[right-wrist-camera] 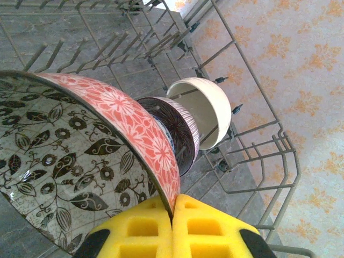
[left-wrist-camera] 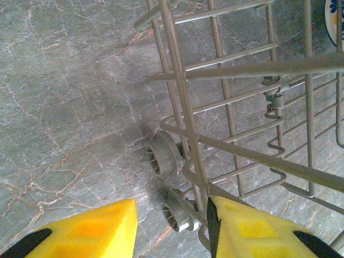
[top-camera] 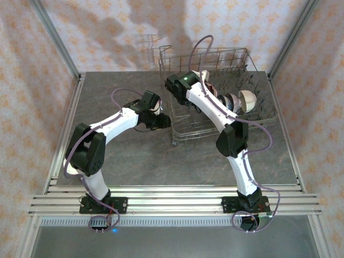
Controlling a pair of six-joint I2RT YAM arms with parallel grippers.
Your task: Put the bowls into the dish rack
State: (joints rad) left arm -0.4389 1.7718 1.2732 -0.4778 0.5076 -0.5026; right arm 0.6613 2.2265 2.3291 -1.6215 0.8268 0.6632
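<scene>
The red-floral bowl (right-wrist-camera: 80,161) is pinched by its rim in the right hand (right-wrist-camera: 173,207), pads pressed together on it. It is held tilted inside the dish rack (right-wrist-camera: 258,161), just beside a dark striped bowl (right-wrist-camera: 177,129) & a cream bowl (right-wrist-camera: 207,105) stood on edge btwn tines. It should prob. be lowered edge-first into the slot next to the striped one, kept parallel w/ it so rims aren't knocked, & released only once borne by the tines. The left hand (left-wrist-camera: 172,215) is seen w/ fingers apart over the desk (left-wrist-camera: 64,107) at the rack's corner, clamped on nothing.
</scene>
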